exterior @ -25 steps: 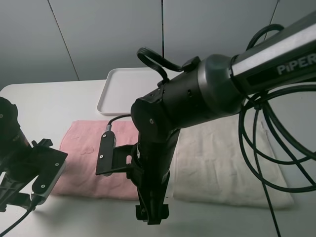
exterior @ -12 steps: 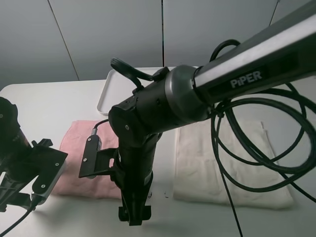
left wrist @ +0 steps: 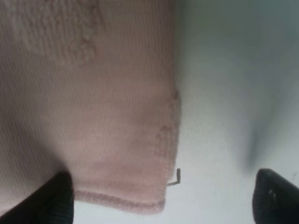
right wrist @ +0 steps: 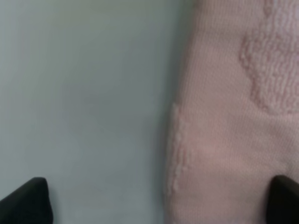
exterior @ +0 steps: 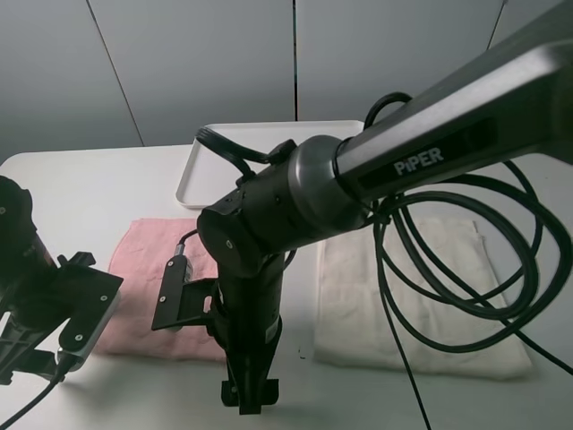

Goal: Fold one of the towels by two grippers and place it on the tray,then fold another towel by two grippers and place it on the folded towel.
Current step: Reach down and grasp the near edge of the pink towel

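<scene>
Over the front of the white table point(exterior: 81, 188), your left gripper point(left wrist: 166, 198) stands spread wide and holds nothing. In its wrist view, one black fingertip point(left wrist: 58, 198) sits over the pale pink square cloth towel point(left wrist: 93, 93) and the other over bare table, so the two straddle a hemmed corner of the cloth. Your right gripper point(right wrist: 154, 200) is equally wide and empty, with one fingertip over bare table and the other over the pink towel, bracketing one of its edges. Neither wrist view tells you whether the fingertips touch what lies below. Both views are blurred and cut the fingers off at the frame edge.

The high camera gives you what the wrist views lack. The pink towel lies flat on the table, the cream-white square cloth towel point(exterior: 403, 296) lies just beside it on the right, and the flat white rectangular plastic tray point(exterior: 201, 170) sits behind them. From there the right arm reaches across the middle, pointing down, and hides the pink towel's right part and part of the tray. The left gripper's fingers are cut off at the lower left corner.
</scene>
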Robot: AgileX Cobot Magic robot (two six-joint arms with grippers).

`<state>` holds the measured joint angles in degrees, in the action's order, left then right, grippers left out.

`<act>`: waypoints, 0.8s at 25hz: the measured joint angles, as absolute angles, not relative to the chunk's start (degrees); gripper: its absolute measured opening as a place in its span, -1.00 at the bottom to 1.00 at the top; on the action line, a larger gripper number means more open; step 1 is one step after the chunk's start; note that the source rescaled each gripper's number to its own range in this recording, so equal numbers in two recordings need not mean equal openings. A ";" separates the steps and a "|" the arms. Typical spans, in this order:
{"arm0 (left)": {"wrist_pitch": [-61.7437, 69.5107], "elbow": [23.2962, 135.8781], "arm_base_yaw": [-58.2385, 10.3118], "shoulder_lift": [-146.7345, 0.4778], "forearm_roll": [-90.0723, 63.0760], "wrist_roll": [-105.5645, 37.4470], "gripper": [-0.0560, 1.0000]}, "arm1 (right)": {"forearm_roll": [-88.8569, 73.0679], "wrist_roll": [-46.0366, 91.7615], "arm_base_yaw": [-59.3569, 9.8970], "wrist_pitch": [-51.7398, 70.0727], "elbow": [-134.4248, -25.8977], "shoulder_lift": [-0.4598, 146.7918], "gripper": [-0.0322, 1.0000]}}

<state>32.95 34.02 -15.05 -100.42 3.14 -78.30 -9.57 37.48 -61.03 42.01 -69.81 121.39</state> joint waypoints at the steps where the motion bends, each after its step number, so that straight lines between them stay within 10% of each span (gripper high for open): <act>1: 32.95 34.02 -15.05 -100.42 3.14 -78.30 0.98 | -9.57 37.36 -61.03 42.11 -69.94 121.66 1.00; 7: 32.95 34.02 -15.05 -100.42 3.24 -78.18 0.98 | -7.41 34.12 -61.13 41.99 -70.06 121.88 0.98; 16: 32.95 34.02 -15.05 -100.42 3.24 -78.18 0.98 | -3.55 32.29 -61.02 40.07 -70.51 122.38 -0.72; 20: 32.95 34.02 -15.05 -100.42 3.24 -78.18 0.98 | -3.55 31.96 -61.02 40.17 -70.54 122.38 -0.90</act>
